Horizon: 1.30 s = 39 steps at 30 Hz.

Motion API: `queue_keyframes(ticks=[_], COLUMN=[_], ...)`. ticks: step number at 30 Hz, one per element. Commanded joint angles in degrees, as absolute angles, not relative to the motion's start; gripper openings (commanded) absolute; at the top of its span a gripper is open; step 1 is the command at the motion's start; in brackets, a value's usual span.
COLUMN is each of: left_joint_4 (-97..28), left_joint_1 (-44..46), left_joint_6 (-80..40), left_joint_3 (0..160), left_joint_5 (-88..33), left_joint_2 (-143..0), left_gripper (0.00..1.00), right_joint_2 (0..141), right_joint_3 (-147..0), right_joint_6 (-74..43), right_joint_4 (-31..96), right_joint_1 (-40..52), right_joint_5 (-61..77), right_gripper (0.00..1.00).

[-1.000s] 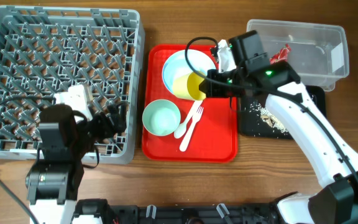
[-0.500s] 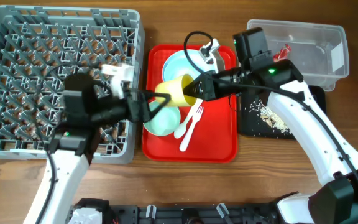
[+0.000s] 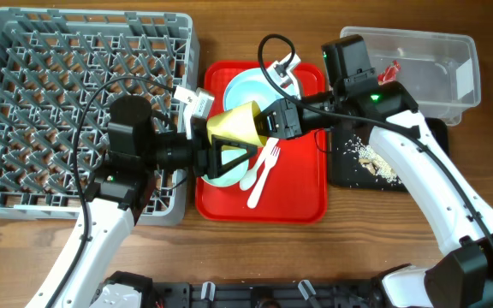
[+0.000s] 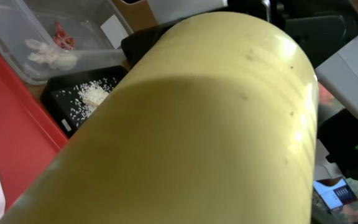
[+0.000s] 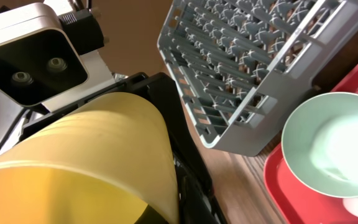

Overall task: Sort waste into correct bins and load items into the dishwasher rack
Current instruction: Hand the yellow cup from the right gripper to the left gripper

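My right gripper [image 3: 272, 120] is shut on the rim of the small yellow cup [image 3: 240, 124] and holds it on its side above the red tray [image 3: 298, 201]. My left gripper [image 3: 221, 152] is at the cup's narrow end with its jaws spread beside it. The cup fills the left wrist view [image 4: 197, 124] and hides the left fingers; it also shows in the right wrist view [image 5: 73, 162]. The pale green bowl [image 3: 229, 174] lies partly hidden under the grippers. The white fork [image 3: 268, 162] and spoon [image 3: 251, 178] lie on the tray. The light blue bowl [image 3: 251, 85] sits on the tray.
The grey rack [image 3: 24, 51] stands at the left. The clear tub [image 3: 435, 81] at the back right holds a red wrapper [image 3: 389, 70] and a white napkin [image 4: 51, 53]. The black tray [image 3: 345, 167] holds rice scraps [image 3: 371, 161].
My right gripper has lifted the yellow cup off the tray and carried it left. My left arm has swung from the rack's right side to the cup.
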<state>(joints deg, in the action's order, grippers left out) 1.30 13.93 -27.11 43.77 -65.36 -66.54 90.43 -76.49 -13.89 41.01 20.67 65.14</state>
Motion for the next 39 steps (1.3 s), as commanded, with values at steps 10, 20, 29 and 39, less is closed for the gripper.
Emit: queue_keyframes(ticks=[10, 20, 29, 39], left_joint_4=[4.19, 5.74, 9.30, 9.30], left_joint_1=[8.88, 8.88, 8.88, 8.88], left_joint_6=[-27.53, -29.02, -30.81, -30.89], left_joint_3=[44.38, 44.38, 44.38, 44.38], left_joint_5=[-65.56, -69.56, -70.94, -70.91], left_joint_2=[-66.63, -66.63, -66.65, -66.65], left_gripper=[0.85, 0.80, 0.73, 0.54], right_joint_2=[90.54, 90.54, 90.54, 90.54], right_joint_3=[-76.75, -76.75, -76.75, -76.75], right_joint_6=[-16.67, -16.69, -16.69, -16.69], right_joint_4=[43.33, 43.13, 43.16, 43.18], right_joint_1=[21.34, 21.37, 21.37, 21.37], right_joint_5=[62.33, 62.35, 62.85, 62.81], right_gripper=[0.04, 0.04, 0.04, 0.04])
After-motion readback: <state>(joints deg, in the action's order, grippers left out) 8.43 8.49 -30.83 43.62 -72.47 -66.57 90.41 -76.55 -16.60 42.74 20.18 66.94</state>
